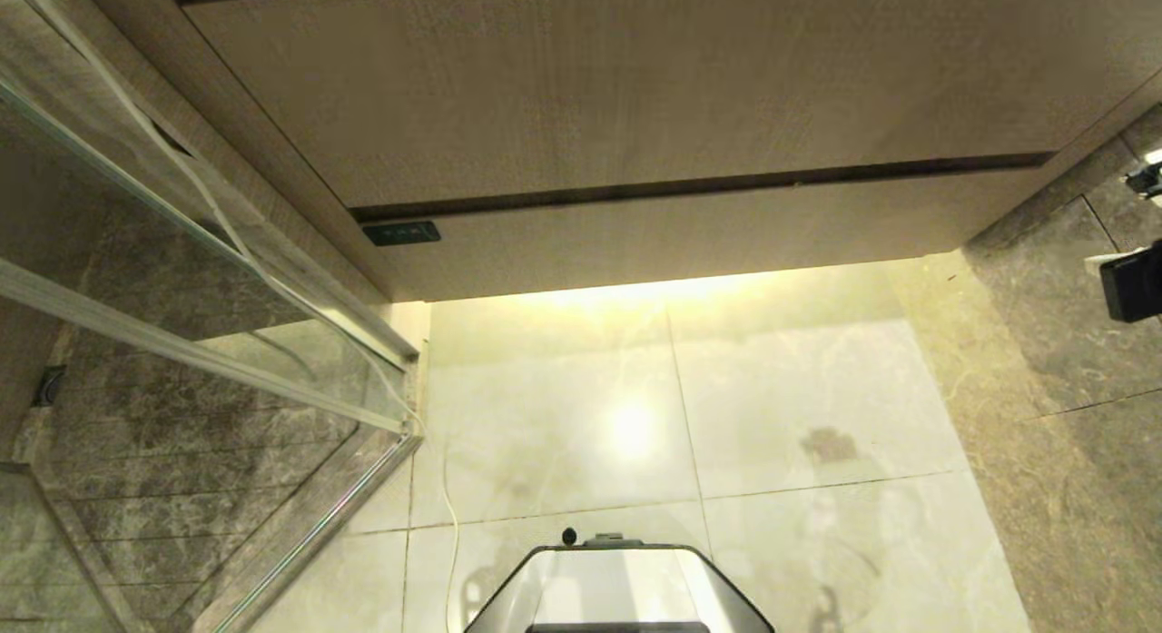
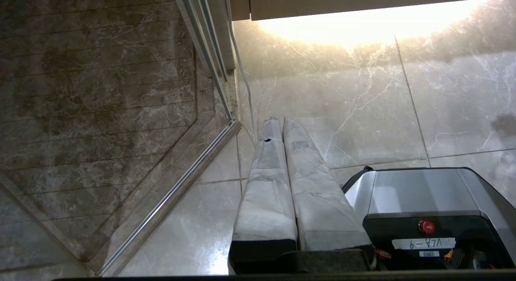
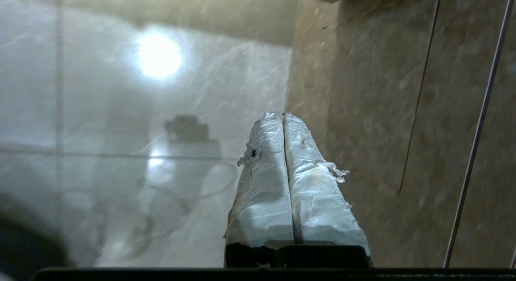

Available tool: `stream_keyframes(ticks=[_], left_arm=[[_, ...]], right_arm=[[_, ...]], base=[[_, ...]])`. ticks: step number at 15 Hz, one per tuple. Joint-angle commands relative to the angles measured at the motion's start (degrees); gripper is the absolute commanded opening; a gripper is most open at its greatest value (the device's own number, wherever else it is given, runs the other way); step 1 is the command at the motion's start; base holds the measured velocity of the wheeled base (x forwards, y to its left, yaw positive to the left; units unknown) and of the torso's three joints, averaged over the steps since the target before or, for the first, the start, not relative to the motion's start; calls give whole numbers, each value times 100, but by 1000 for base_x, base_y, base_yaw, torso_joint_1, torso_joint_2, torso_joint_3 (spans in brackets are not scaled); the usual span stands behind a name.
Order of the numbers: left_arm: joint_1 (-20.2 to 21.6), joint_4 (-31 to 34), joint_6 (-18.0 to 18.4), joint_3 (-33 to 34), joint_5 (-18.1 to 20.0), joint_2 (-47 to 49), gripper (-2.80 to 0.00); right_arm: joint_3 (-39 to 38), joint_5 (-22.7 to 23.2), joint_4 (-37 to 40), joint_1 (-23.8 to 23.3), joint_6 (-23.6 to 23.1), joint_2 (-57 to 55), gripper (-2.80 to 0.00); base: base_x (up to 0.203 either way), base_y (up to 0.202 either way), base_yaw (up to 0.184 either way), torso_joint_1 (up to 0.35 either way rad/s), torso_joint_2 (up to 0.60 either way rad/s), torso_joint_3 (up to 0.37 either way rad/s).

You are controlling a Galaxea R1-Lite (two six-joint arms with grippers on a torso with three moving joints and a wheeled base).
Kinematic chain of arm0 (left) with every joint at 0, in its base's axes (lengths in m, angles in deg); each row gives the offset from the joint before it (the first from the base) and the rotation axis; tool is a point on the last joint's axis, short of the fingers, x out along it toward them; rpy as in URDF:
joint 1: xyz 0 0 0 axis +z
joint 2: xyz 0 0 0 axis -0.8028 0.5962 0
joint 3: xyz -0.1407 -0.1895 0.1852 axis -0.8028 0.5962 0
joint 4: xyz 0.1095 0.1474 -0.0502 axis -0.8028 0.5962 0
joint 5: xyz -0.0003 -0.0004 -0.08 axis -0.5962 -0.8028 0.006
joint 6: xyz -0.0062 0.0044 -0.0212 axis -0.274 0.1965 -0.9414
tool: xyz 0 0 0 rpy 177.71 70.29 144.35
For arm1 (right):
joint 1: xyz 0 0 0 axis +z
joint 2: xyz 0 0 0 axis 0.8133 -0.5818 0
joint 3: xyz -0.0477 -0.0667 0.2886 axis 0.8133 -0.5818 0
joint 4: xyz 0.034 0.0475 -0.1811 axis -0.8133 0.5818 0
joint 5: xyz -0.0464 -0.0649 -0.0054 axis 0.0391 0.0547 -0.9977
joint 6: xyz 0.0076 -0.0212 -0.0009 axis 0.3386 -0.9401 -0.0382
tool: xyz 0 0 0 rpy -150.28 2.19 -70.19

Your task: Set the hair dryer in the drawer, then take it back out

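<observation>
Head view shows me no dryer anywhere; the drawer (image 1: 690,229) sits closed under the taller panel (image 1: 635,88). My right gripper (image 3: 282,116), fingers pressed together and empty, hangs over floor (image 1: 772,388) near the vanity's right end. Handleless front: I judge shut fingers may slip off. Left gripper (image 2: 279,120), also pressed together, parked.

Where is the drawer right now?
The drawer is shut, in the head view's middle, under the taller wood panel and above the lit floor.
</observation>
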Motion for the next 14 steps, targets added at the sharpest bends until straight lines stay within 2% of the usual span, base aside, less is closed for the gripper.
stream_keyframes(ticks=[1,4,6,9,11,14], left_arm=[[2,-3,-4,9,4,0,-280],[2,-3,-4,4,4,0,-280],[2,-3,-4,9,4,0,-280],[2,-3,-4,0,4,0,-280],[2,-3,-4,0,0,0,-280],[2,-3,-2,0,4,0,-280]], right_arm=[[-1017,11,153,158,198,1972,-280],[-2350,18,411,285,605,3747,-280],[-2940,22,624,419,994,4814,-280],[-3696,5,872,976,1724,5780,-280],[-4167,-66,891,1547,1872,6466,-280],[-5136,-481,939,2416,2071,8286,-280]], base=[[0,0,0,0,0,0],[0,0,0,0,0,0],[0,0,0,0,0,0],[0,0,0,0,0,0],[0,0,0,0,0,0],[0,0,0,0,0,0]])
